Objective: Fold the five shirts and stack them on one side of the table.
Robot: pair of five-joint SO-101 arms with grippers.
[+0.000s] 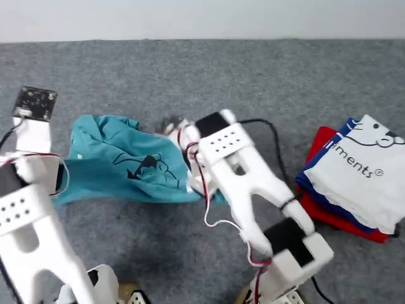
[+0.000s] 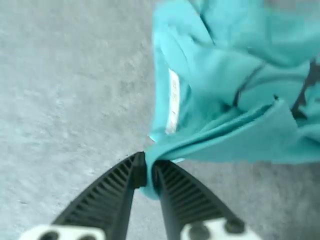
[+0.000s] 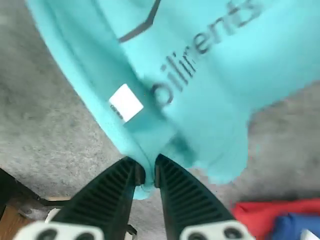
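A crumpled teal shirt [image 1: 126,161] lies spread between two white arms on the grey carpeted surface [image 1: 253,82], gripped at both sides. The left end effector [image 2: 146,172] is clamped on the shirt's edge. Its black ribbed fingers [image 2: 110,190] are pressed together with a fold of teal cloth pinched at their tips, near a small white label sewn into the garment. The right end effector [image 3: 146,174] is likewise closed on a bunched fold of the same shirt, just below a white tag and a line of dark print.

From above, the left arm [image 1: 28,228] rises from the near left corner of the surface. Its wrist sits at the shirt's left edge, with a small dark circuit board beyond it. The right arm [image 1: 247,177] stretches from its base at the near edge diagonally toward the middle of the surface. Its wrist is bent down over the shirt's right side, and red and white wires trail along its links.

The shirt's body sags onto the surface between the two grips, a dark graphic showing on its upper face. Well apart from it, at the right side of the surface, stands a stack of folded shirts. A white shirt [image 1: 361,168] lies on top, a blue shirt [image 1: 314,172] beneath it and a red shirt [image 1: 321,140] at the bottom.
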